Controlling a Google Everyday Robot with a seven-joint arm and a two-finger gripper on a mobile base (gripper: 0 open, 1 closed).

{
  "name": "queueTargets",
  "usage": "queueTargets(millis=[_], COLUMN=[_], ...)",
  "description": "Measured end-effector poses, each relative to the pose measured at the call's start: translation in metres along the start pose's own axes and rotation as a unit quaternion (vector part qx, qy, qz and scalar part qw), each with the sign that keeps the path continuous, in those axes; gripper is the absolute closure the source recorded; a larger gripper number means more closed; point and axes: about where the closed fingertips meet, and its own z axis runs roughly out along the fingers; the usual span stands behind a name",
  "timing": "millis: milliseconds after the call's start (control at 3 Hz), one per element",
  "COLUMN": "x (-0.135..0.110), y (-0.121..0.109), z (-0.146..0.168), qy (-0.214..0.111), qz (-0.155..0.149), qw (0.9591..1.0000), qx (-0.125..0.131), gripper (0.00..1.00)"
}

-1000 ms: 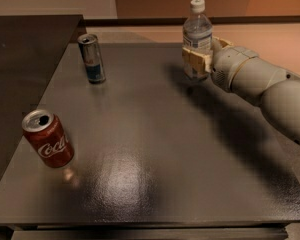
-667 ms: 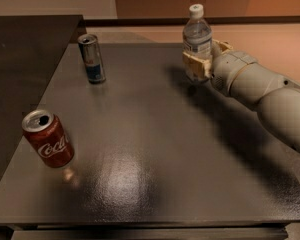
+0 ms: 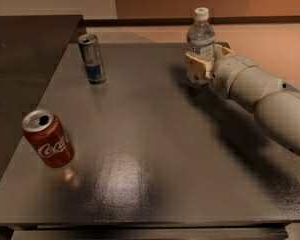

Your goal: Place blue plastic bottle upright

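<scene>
The blue plastic bottle [image 3: 200,36], clear with a white cap and a pale label, stands upright at the far right of the dark table [image 3: 155,149]. Its base looks to rest on the tabletop. My gripper [image 3: 207,60] comes in from the right and is shut on the bottle's lower half. One tan finger [image 3: 194,67] shows on the bottle's left and the other at its right rear. The pale arm [image 3: 265,96] runs off to the right edge.
A slim blue-silver can [image 3: 92,59] stands upright at the far left of the table. A red Coca-Cola can [image 3: 47,139] stands near the left front edge. A darker surface [image 3: 20,74] adjoins the table on the left.
The gripper and arm have settled slightly lower around the bottle. The bottle stays upright but has moved slightly down and to the right. The cans have not moved.
</scene>
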Motion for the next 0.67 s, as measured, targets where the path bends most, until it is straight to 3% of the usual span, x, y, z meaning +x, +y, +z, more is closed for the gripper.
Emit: queueTargets(millis=[667], x=[-0.0094], y=[0.0067], z=[0.0031], qy=[-0.012], qz=[0.051], qw=[0.9985], qx=[-0.018], gripper=[1.0])
